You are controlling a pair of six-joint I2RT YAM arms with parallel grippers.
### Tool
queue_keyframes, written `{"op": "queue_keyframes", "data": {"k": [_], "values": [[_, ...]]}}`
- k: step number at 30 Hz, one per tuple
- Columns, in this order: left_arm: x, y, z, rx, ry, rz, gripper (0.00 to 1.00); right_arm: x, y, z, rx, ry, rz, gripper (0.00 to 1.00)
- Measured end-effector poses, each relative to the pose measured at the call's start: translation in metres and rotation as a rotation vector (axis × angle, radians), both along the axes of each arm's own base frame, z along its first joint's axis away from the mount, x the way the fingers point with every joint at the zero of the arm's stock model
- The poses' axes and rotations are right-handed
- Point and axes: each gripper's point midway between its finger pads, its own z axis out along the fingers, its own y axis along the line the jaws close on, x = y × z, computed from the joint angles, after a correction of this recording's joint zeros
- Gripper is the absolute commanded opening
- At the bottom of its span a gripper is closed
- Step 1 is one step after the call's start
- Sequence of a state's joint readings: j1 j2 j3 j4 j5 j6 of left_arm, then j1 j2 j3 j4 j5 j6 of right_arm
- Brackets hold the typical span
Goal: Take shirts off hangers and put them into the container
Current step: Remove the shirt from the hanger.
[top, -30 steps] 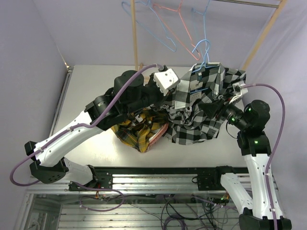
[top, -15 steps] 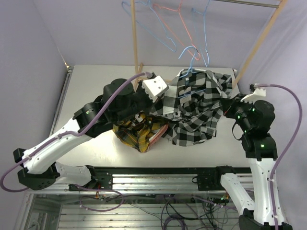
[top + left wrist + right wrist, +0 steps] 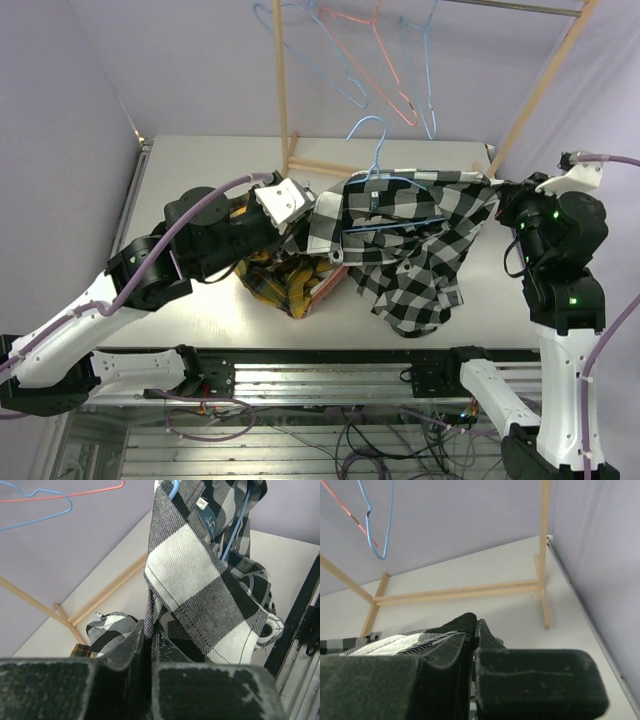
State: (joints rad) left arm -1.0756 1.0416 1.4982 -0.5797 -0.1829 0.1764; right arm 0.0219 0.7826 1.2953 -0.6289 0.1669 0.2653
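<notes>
Left gripper (image 3: 150,630) is pinching shut on the left edge of the checked shirt (image 3: 420,250). Right gripper (image 3: 474,626) is clamping closed on its right edge. Shirt is hanging stretched between the two above the table (image 3: 200,170), with a light blue hanger (image 3: 234,527) sitting inside it. Container (image 3: 330,285) is lying just below the left gripper, holding the yellow plaid shirt (image 3: 272,280).

The checked shirt (image 3: 410,255) is black and white in large squares (its neck label (image 3: 207,519) is dark blue). Its hanger (image 3: 380,155) is light blue. The plaid shirt (image 3: 270,282) is yellow and black, the basket (image 3: 335,282) salmon pink. One bare hanger (image 3: 75,493) is pink-red. The table (image 3: 200,180) is pale grey.
</notes>
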Motion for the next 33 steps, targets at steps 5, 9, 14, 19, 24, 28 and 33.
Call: {"op": "queue_keyframes", "data": {"k": [5, 9, 14, 19, 24, 28, 33], "values": [[-0.003, 0.004, -0.010, 0.013, 0.008, -0.006, 0.07, 0.005, -0.009, 0.019, -0.033, -0.009, -0.045, 0.00], [-0.006, 0.006, -0.013, 0.010, 0.007, -0.013, 0.07, 0.003, -0.012, 0.027, -0.049, -0.016, -0.064, 0.00], [-0.012, 0.006, -0.010, -0.004, -0.001, -0.043, 0.07, 0.000, -0.012, 0.038, -0.048, -0.041, -0.064, 0.00], [-0.018, 0.002, -0.013, 0.002, -0.006, -0.085, 0.07, 0.002, -0.011, 0.049, -0.044, -0.062, -0.056, 0.00], [-0.020, 0.001, -0.016, 0.001, -0.011, -0.105, 0.07, 0.011, -0.009, 0.059, -0.044, -0.067, -0.049, 0.00], [-0.021, 0.001, -0.018, -0.001, -0.011, -0.109, 0.07, 0.016, -0.008, 0.062, -0.045, -0.066, -0.046, 0.00], [-0.023, 0.000, -0.018, -0.008, -0.016, -0.121, 0.07, 0.023, -0.007, 0.066, -0.046, -0.067, -0.038, 0.00]]}}
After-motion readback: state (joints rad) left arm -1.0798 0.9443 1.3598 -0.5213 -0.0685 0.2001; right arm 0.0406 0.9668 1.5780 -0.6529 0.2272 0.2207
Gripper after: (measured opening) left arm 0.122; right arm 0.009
